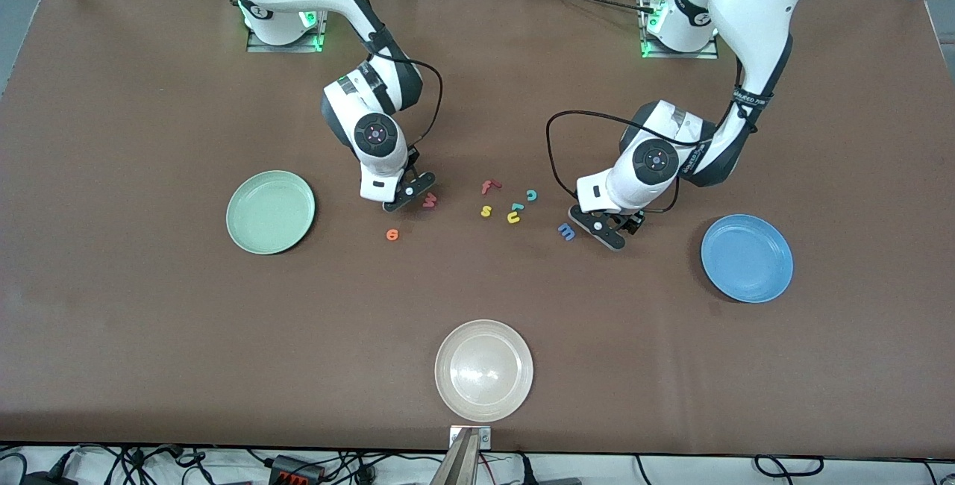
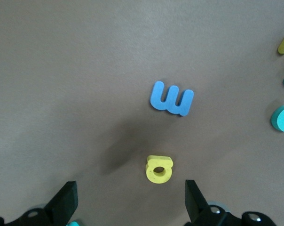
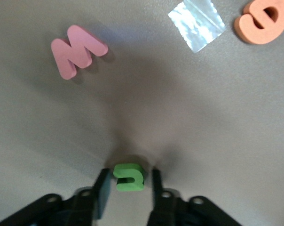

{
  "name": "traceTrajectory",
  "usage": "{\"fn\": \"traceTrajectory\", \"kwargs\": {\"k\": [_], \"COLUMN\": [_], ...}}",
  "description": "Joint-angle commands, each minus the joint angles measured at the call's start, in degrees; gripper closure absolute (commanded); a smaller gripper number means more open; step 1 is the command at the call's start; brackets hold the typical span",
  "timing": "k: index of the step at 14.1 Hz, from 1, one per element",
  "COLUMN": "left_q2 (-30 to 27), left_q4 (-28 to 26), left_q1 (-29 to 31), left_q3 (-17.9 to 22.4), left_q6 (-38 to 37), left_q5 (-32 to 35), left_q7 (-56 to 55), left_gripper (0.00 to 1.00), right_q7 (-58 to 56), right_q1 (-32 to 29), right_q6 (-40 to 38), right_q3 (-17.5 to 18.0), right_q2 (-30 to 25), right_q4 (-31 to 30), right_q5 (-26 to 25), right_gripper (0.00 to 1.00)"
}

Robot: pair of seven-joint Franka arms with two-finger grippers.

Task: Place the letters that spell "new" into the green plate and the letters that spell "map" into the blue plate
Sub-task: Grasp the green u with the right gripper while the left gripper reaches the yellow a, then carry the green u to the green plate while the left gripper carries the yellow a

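The brown table [image 1: 149, 336] carries three plates: the green plate [image 1: 270, 212] toward the right arm's end, the blue plate [image 1: 747, 258] toward the left arm's end, and a cream-white plate [image 1: 484, 370] nearest the front camera, all bare. Between the green and blue plates lie the small foam letters. The right gripper [image 3: 128, 186] is down at the table with its fingers closing on either side of the green "n" [image 3: 129, 177]; the pink "w" [image 1: 429, 201] lies just beside it and the orange "e" [image 1: 392, 233] a little nearer the camera. The left gripper [image 2: 128, 202] hovers low with fingers spread wide over the yellow "a" [image 2: 159, 169], the blue "m" [image 1: 567, 230] close by. In the middle sit a red "f" [image 1: 489, 186], yellow "s" [image 1: 486, 210], yellow "u" [image 1: 513, 218], teal "p" [image 1: 517, 207] and teal "c" [image 1: 532, 195]
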Motion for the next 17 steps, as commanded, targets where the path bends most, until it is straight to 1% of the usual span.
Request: {"fn": "traceTrajectory", "kwargs": {"k": [1, 3, 5, 6, 7, 8, 9, 10, 11, 12, 13, 14, 15, 17], "left_q2": [0.7, 1.4, 1.9, 2.2, 2.6, 2.9, 2.9, 2.9, 2.9, 3.0, 3.0, 3.1, 3.1, 3.0], "left_q4": [-0.5, -0.5, -0.4, -0.4, -0.4, -0.3, -0.2, -0.1, 0.0, 0.0, 0.0, 0.0, 0.0, 0.2], "left_q1": [-1.9, -5.9, -6.3, -6.3, -6.3, -6.3, -6.2, -5.9, -5.6, -5.2, -5.0, -4.7, -4.5, -4.5], "left_q3": [0.3, 1.1, 1.3, 1.3, 1.2, 1.2, 1.2, 1.2, 1.2, 1.2, 1.2, 1.2, 1.2, 1.1], "left_q6": [1.5, 1.5, 1.5, 1.5, 1.6, 1.6, 1.6, 1.7, 1.7, 2.4, 2.4, 2.4, 2.4, 2.4], "left_q5": [0.9, 2.4, 9.5, 12.2, 13.6, 13.8, 13.8, 13.9, 13.9, 13.9, 13.9, 13.9, 13.9, 13.9], "left_q7": [-0.6, -5.6, -12.5, -14.1, -15.5, -15.7, -15.7, -15.7, -15.7, -15.7, -15.7, -15.3, -15.1, -15.1], "left_gripper": [0.0, 0.0, 0.0, 0.0, 0.0, 0.0, 0.0, 0.05, 0.17, 0.34, 0.45, 0.58, 0.7, 0.81], "right_q7": [-1.1, -1.1, -1.1, -1.3, -1.3, -0.9, -0.7, -0.5, -0.6, -1.2, -1.4, -1.5, -1.5, -1.4], "right_q1": [0.6, 0.6, 0.6, 0.6, 0.6, 0.1, -0.3, -1.0, -2.0, -3.4, -4.7, -6.3, -7.9, -12.1], "right_q6": [0.5, 0.6, 0.5, 0.3, -0.2, -0.6, -2.3, -4.3, -6.6, -9.1, -10.6, -11.1, -11.0, -10.8], "right_q3": [-0.4, -0.4, -0.4, -0.4, -0.5, -0.6, -1.0, -1.8, -3.2, -5.3, -7.2, -9.0, -9.8, -10.5], "right_q2": [0.4, 0.6, 0.6, 0.2, -0.5, -1.9, -3.6, -5.1, -6.8, -8.0, -8.6, -8.8, -8.8, -8.3], "right_q4": [0.1, 0.1, 0.1, 0.2, 0.4, 0.4, 0.5, 0.7, 0.9, 1.1, 1.4, 1.7, 1.7, 2.4], "right_q5": [0.5, 0.4, 0.3, 0.3, 0.3, 0.3, 0.3, 0.3, 0.3, 0.3, 0.2, 0.0, -0.2, -0.3], "right_gripper": [0.68, 0.73, 0.8, 0.83, 0.86, 0.91, 0.93, 0.94, 0.94, 0.94, 0.94, 0.94, 0.94, 0.94]}}
